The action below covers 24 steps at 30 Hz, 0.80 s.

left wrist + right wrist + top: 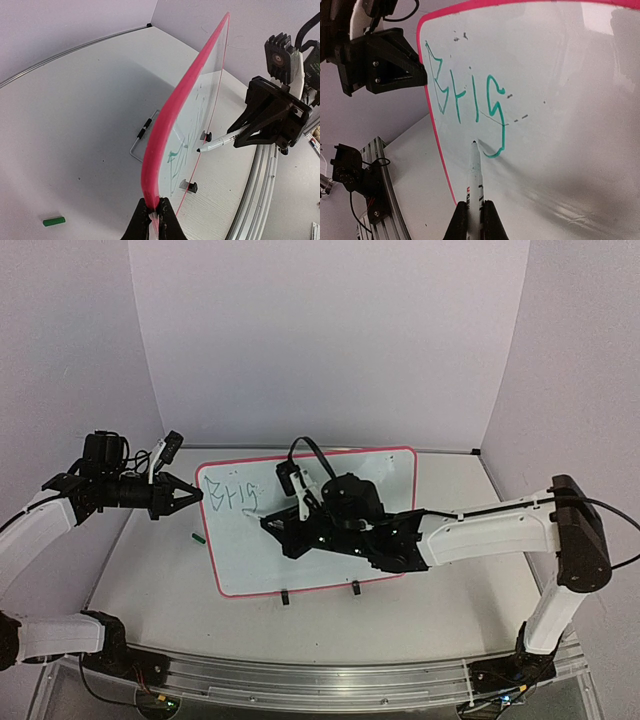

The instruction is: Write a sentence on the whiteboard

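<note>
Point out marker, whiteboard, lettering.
marker (476,172): right wrist view, mid barrel.
whiteboard (165,125): left wrist view, red frame edge.
lettering (476,102): right wrist view, the i's stroke.

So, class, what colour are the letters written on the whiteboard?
Green letters; the right wrist view shows them best.

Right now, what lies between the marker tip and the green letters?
Only bare whiteboard separates the marker from the letters, in the right wrist view.

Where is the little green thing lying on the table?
In the top view, the little green piece lies on the table just outside the whiteboard on its left edge, slightly nearer the arm bases than the left pincer.
</note>
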Each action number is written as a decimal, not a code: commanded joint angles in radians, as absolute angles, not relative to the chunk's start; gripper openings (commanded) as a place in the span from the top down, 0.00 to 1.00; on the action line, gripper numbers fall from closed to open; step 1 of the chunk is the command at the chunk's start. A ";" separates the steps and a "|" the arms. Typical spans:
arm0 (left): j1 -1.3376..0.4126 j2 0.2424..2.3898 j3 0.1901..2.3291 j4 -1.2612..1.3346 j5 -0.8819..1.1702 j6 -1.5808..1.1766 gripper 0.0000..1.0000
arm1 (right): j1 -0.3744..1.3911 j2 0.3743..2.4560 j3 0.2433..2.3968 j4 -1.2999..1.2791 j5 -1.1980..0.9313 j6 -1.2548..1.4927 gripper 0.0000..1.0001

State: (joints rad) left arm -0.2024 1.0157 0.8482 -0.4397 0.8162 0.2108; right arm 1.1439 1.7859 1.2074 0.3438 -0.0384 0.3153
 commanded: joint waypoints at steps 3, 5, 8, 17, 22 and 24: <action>-0.207 1.025 0.844 -0.467 0.784 0.241 1.00 | 1.146 1.684 1.191 0.494 -0.126 0.317 1.00; -0.207 1.027 0.843 -0.467 0.784 0.241 1.00 | 1.146 1.645 1.161 0.505 -0.128 0.319 1.00; -0.206 1.027 0.844 -0.467 0.785 0.241 1.00 | 1.146 1.602 1.121 0.501 -0.078 0.312 1.00; -0.207 1.027 0.843 -0.467 0.784 0.240 1.00 | 1.137 1.551 1.071 0.446 0.000 0.265 1.00; -0.207 1.026 0.843 -0.466 0.786 0.240 1.00 | 1.110 1.559 1.063 0.446 -0.019 0.260 1.00; -0.207 1.026 0.842 -0.467 0.786 0.240 1.00 | 1.106 1.566 1.070 0.446 -0.035 0.252 1.00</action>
State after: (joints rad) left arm -0.2024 1.0157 0.8482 -0.4397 0.8162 0.2111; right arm 1.1226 1.5780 1.0617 0.4331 -0.0236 0.2767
